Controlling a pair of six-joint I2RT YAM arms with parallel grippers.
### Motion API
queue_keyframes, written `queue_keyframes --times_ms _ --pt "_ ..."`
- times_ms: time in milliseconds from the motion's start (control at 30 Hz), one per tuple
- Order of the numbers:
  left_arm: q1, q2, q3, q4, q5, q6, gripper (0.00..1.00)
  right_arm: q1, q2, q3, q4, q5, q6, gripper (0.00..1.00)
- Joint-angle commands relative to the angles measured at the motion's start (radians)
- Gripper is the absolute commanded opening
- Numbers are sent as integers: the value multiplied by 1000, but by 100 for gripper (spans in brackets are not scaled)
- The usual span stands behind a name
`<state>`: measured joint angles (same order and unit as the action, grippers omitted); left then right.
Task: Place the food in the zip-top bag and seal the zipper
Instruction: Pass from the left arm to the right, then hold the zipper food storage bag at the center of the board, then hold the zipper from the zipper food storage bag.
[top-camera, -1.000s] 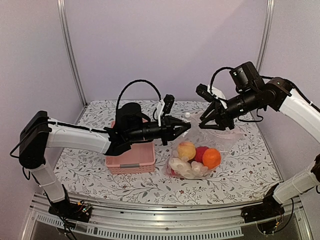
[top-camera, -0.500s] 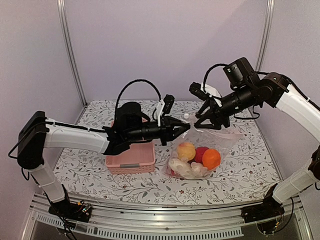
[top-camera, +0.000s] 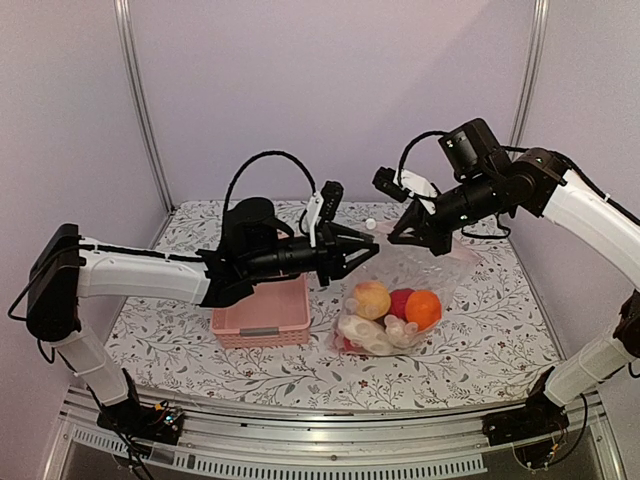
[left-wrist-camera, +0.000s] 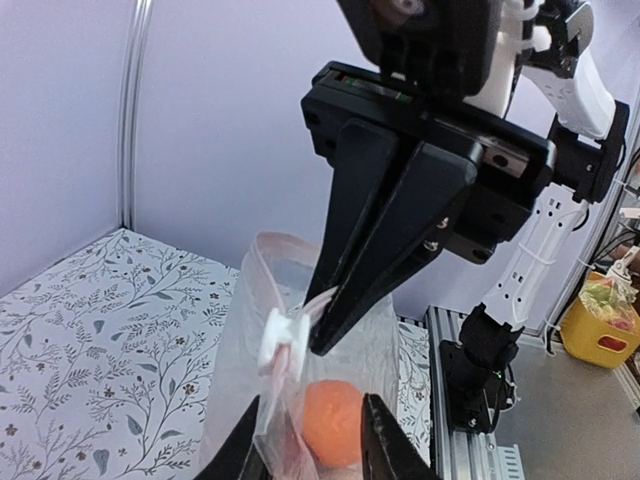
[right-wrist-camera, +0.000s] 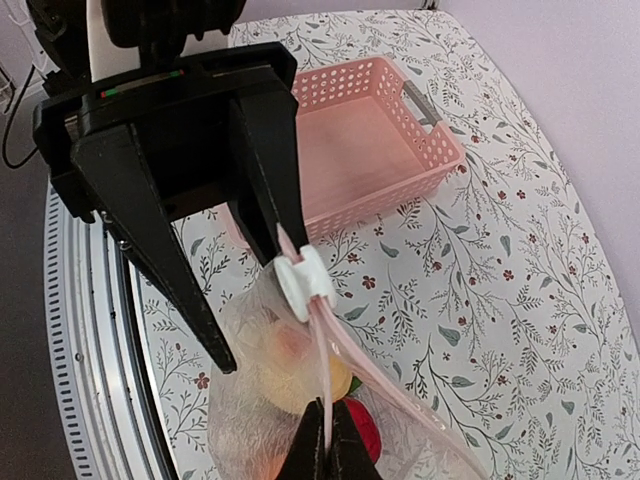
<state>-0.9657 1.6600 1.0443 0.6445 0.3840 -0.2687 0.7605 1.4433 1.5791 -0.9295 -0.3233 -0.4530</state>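
Food (top-camera: 385, 312) sits inside the zip-top bag (top-camera: 425, 270), centre frame, right of the pink basket (top-camera: 262, 318). Right gripper (right-wrist-camera: 322, 440) is clamped on the zipper (right-wrist-camera: 325, 345). Left gripper (right-wrist-camera: 235, 285) fingers stand apart around the white slider (right-wrist-camera: 300, 281).

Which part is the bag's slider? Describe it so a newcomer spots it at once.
Start at the pink basket on the floral table; the clear zip-top bag stands to its right. Along the bag's top edge runs the pale pink zipper, and the slider rides on it: a small, blocky clip, the only white piece on that strip.
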Motion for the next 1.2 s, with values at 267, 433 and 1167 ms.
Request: queue_keyframes --times_ms 267,433,1167 --pt "23 -4 3 6 19 17 22 7 -14 -11 -17 -59 -39 4" --pt "27 0 5 15 34 18 16 7 -19 -14 -23 -59 -48 5" --pt "26 -25 -10 3 83 15 0 9 54 161 -15 -144 -156 36"
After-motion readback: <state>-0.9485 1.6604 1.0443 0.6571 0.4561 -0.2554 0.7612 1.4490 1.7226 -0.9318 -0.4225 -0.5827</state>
